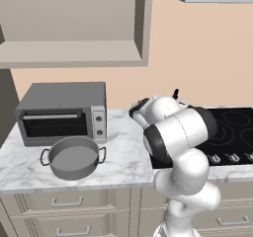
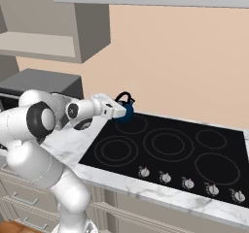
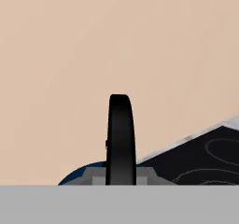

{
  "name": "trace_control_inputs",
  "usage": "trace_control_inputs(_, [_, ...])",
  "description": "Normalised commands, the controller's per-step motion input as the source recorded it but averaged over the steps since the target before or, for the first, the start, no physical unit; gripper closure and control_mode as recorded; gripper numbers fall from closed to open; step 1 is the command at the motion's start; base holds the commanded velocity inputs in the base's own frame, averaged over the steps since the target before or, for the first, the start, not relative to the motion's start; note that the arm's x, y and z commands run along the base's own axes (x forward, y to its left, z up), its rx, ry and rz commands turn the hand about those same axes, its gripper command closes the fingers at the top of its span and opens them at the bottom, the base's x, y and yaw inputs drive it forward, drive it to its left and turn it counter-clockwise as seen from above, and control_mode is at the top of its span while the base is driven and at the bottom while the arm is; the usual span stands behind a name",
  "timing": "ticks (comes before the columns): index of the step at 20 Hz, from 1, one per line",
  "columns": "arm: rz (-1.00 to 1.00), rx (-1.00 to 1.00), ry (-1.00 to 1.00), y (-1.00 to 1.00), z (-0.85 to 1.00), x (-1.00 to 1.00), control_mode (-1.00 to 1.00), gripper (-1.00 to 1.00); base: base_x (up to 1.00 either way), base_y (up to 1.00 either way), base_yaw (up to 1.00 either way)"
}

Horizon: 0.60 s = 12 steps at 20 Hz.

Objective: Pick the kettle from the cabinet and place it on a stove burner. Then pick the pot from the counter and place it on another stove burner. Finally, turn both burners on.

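1. Nearest the base, the pot sits on the marble counter, in front of the toaster oven and well apart from the stove; it is not yet moved.
2. Along the front edge of the black cooktop runs a row of knobs, none being touched.
3. Further in, the arm reaches left to right across the counter toward the cooktop's back-left corner, with the tool at its end.
4. The tool is closed on the kettle: in the hand view the black arched handle stands upright between the 2 tips, and the blue body shows just below it.
5. The kettle is at the back-left burner, at or just above its far-left edge; whether it touches the glass I cannot tell.
6. The relation that matters: the ring's centre lies a little toward the cooktop's middle and front from the kettle, so the coming move is probably a small shift that way, then a straight lowering and release.
7. Farthest and highest, the open cabinet shelf is bare.
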Motion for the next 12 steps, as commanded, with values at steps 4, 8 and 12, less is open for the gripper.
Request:
trace_control_inputs(4, [0.00, -0.07, 0.00, -0.13, -0.42, 0.00, -1.00, 1.00, 0.00, 0.00, 0.00])
trace_control_inputs(8, [0.00, -0.13, -0.07, -0.04, -0.44, 0.00, -1.00, 1.00, 0.00, 0.00, 0.00])
trace_control_inputs(12, [0.00, -0.07, -0.02, -0.03, -0.24, 0.05, -1.00, 1.00, 0.00, 0.00, 0.00])
